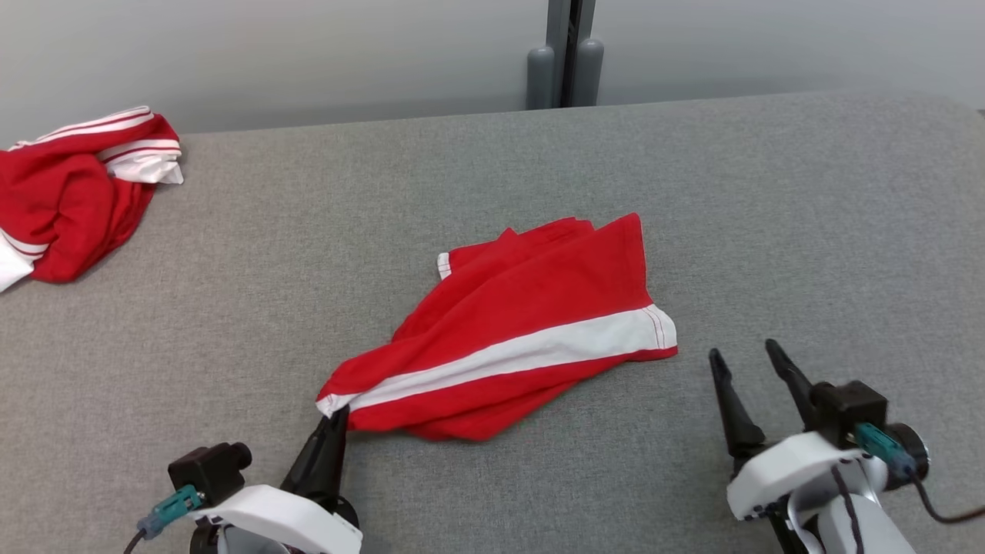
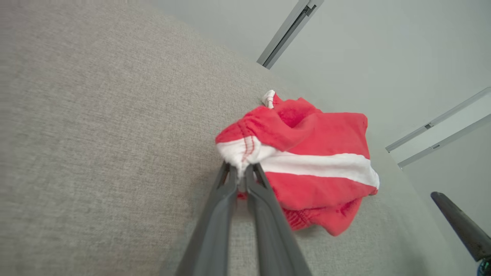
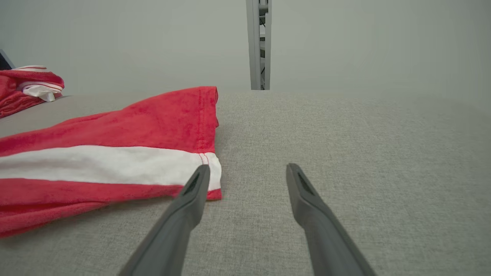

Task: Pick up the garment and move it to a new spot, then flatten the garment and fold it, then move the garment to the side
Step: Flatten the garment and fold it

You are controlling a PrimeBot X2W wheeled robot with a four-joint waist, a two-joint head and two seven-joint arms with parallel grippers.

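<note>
A red garment (image 1: 512, 331) with a white stripe lies loosely folded in the middle of the grey table (image 1: 539, 169). My left gripper (image 1: 337, 414) is shut on its near-left corner; the left wrist view shows the white hem of the garment (image 2: 307, 153) pinched between the fingertips of that gripper (image 2: 241, 172). My right gripper (image 1: 742, 350) stands open just right of the garment's right end, nothing between its fingers. In the right wrist view the gripper (image 3: 247, 172) is spread beside the garment's (image 3: 115, 145) striped corner, its left fingertip close to the hem.
A second red and white garment (image 1: 69, 192) lies crumpled at the table's far left edge, also visible as a heap (image 3: 27, 86) in the right wrist view. A grey post (image 1: 565, 54) stands behind the table against the wall.
</note>
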